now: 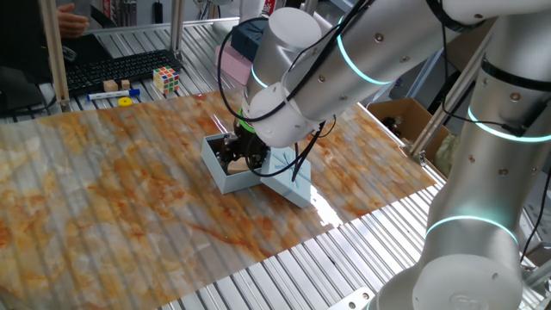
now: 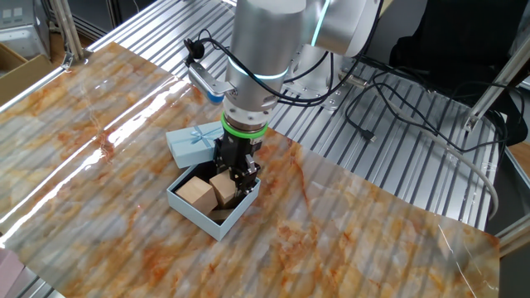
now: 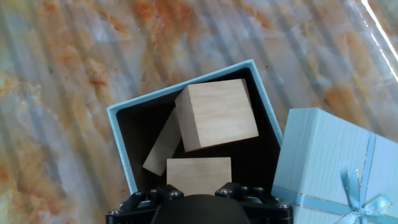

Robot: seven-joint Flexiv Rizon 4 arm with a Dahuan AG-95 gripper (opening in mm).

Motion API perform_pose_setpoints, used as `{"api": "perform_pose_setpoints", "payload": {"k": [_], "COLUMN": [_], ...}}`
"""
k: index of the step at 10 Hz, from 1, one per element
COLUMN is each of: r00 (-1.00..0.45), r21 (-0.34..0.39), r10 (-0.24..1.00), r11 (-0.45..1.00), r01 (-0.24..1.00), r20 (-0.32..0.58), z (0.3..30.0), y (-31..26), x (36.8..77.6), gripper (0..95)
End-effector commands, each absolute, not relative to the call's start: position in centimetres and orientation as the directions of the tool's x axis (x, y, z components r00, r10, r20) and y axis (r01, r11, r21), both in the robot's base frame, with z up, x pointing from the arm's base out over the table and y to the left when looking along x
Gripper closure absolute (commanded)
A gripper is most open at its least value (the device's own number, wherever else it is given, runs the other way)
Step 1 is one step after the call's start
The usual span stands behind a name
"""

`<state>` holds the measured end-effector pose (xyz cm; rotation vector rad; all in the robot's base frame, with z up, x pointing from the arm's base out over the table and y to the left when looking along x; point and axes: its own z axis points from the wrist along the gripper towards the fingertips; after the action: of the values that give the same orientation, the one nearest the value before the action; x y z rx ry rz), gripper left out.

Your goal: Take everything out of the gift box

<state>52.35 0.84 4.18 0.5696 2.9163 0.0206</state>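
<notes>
Gift box [image 2: 192,209] sitting open on marbled worktop [image 2: 373,232], wooden blocks [image 3: 216,114] still lying inside it, at least three showing in the hand view; none out yet. Gripper [image 2: 236,175] reaching down into the box among them; whether gripping, cannot tell. Lid [image 2: 192,142] resting alongside.

The worktop [image 1: 284,267] is made of shiny silver metal slats, with a big orange and grey marble-look mat [image 1: 103,189] spread over it, and bright light [image 2: 124,108] shines off the mat.
</notes>
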Motion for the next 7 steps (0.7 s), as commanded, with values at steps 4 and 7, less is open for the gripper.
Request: {"api": "perform_pose_setpoints", "payload": {"k": [4, 7], "r00": [-0.926, -0.927], "r21": [0.069, 0.072], "r10": [0.374, 0.371], "r11": [0.924, 0.925], "r01": [0.377, 0.374], "r20": [0.048, 0.045], "z": [16.8, 16.5], "y": [4.5, 4.4], "x": [51.8, 51.9], "gripper": [95.0, 95.0]}}
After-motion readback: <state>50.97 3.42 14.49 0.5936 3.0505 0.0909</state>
